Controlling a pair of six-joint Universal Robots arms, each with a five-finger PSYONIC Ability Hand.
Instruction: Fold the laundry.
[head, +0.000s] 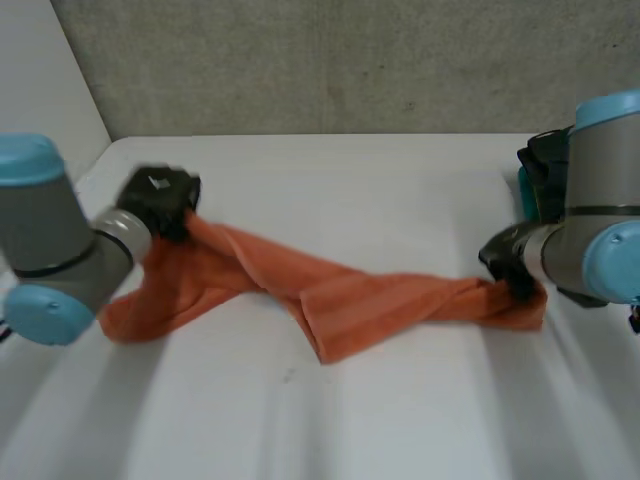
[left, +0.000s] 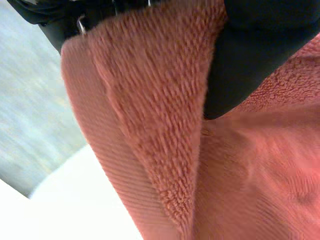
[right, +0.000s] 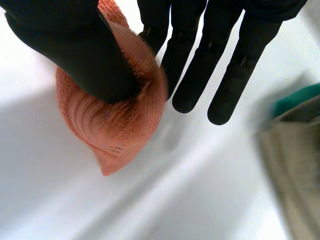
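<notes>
Head view: the orange towel (head: 340, 305) lies twisted across the white table (head: 400, 190), left hand (head: 160, 200) clamped on its end at 9 o'clock, right hand (head: 505, 262) pinching the opposite corner at 3 o'clock. No neat fold yet; flattening and folding seem left.

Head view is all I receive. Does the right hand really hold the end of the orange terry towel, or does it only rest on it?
Observer: It holds it. In the right wrist view the right hand pinches the end of the orange terry towel between its thumb and a finger.
Operator: And the other fingers?
Observer: Those fingers are straight and off the cloth, above the white table.
Operator: And the left hand?
Observer: In the left wrist view the left hand clamps across a raised fold of the towel.
</notes>
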